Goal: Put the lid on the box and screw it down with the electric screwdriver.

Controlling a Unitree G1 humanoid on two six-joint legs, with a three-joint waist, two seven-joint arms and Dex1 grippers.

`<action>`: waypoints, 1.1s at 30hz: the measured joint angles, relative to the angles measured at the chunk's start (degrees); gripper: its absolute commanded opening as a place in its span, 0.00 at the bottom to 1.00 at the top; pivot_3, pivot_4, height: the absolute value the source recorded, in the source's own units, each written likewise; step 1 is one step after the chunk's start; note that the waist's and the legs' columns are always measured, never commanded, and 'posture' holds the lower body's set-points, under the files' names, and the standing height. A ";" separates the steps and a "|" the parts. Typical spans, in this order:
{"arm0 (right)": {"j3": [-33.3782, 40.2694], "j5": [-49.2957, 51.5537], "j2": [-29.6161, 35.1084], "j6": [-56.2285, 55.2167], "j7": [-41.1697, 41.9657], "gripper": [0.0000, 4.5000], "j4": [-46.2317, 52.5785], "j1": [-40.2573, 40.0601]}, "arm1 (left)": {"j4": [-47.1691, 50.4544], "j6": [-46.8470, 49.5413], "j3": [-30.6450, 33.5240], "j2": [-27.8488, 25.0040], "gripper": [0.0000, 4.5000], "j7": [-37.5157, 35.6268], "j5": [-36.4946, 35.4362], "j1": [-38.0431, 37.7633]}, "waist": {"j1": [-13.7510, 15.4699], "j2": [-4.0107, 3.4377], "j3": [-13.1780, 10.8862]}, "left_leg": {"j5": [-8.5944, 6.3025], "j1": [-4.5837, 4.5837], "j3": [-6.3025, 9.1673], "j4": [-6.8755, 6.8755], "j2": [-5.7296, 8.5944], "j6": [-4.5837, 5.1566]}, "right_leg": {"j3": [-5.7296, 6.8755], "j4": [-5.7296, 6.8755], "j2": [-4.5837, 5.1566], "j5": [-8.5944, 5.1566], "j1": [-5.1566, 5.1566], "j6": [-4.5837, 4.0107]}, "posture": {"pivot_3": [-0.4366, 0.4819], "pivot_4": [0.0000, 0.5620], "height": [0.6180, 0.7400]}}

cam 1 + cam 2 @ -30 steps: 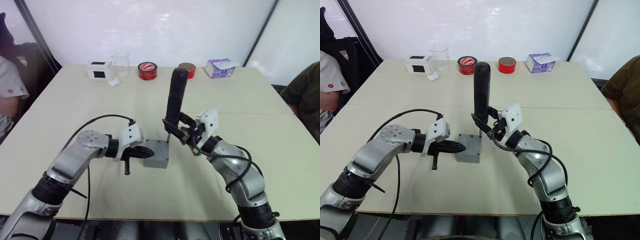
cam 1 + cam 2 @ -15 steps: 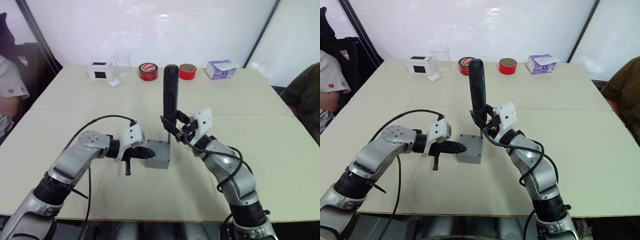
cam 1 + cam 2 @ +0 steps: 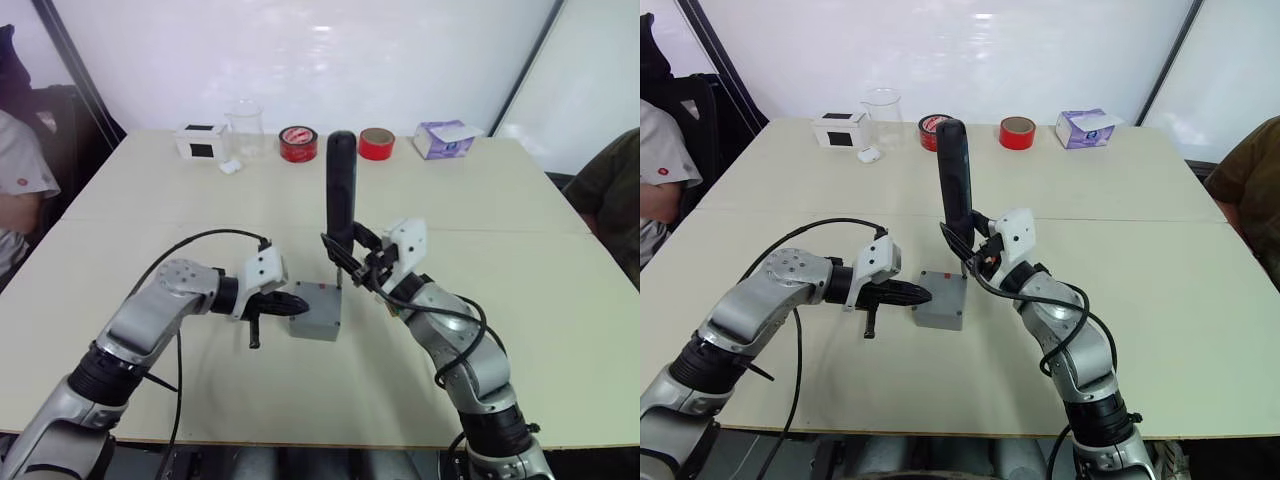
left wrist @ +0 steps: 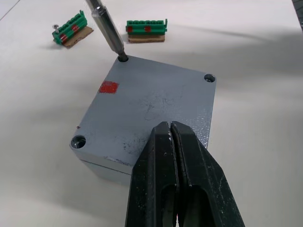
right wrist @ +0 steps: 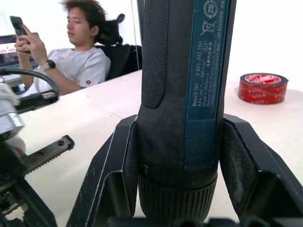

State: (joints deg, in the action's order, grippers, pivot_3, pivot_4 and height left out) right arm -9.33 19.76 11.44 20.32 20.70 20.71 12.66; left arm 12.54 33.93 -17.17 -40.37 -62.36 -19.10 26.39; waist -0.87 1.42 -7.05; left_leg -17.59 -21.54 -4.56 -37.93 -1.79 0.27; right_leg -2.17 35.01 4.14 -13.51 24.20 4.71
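Lab workspace: bare table (image 3: 150, 190) (tape rolls (image 3: 296, 142)), seated onlooker (image 5: 78, 52).

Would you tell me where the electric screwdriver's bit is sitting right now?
In the left wrist view, the electric screwdriver, held upright in the right gripper, has its bit in a corner screw hole of the lid, near the red mark.

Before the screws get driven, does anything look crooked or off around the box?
Nothing stands out. The lid sits flush and square on the box, the screwdriver stands upright with its bit in a corner hole, and the left gripper presses on the lid's edge.
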 measured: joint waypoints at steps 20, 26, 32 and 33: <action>1.70 1.34 -0.99 -4.52 1.41 0.40 1.74 -4.24 | -0.24 -1.46 -1.11 0.06 0.00 -1.13 1.14 1.45 | -0.24 -0.47 -0.29 | 0.17 -0.77 0.03 0.07 0.18 0.09 | 0.81 0.00 0.62 -0.07 0.31 -0.13 | 0.48 0.27 1.00; 1.44 1.40 0.96 -4.50 3.52 0.40 2.74 -5.42 | -0.21 -1.83 -1.28 0.46 0.00 -1.02 2.03 0.85 | -0.16 -0.29 -0.07 | 0.16 -0.67 0.12 0.07 0.17 0.09 | 0.91 -0.07 0.63 -0.10 0.31 -0.17 | 0.48 0.27 1.00; 1.46 1.40 1.00 -4.50 4.42 0.40 2.76 -5.92 | 0.11 -1.84 -1.32 0.46 0.00 -1.03 2.37 0.25 | -0.17 -0.27 0.10 | 0.14 -0.51 0.14 0.23 0.17 0.05 | 0.91 -0.16 0.64 -0.12 0.24 -0.20 | 0.48 0.27 1.00; 1.47 1.40 1.00 -4.50 4.42 0.40 2.76 -5.92 | 0.12 -1.84 -1.34 0.46 0.00 -1.07 2.37 0.25 | -0.17 -0.26 0.11 | 0.14 -0.51 0.14 0.27 0.17 0.05 | 0.91 -0.19 0.64 -0.12 0.24 -0.19 | 0.48 0.27 1.00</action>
State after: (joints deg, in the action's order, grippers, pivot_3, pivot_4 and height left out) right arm -7.87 21.15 12.44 15.83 25.12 23.46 6.74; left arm 12.66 32.09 -18.51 -39.91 -63.44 -16.72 26.65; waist -1.04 1.16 -6.94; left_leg -17.45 -22.05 -4.43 -37.66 -1.63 0.32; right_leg -1.26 34.82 4.78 -13.63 24.44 4.52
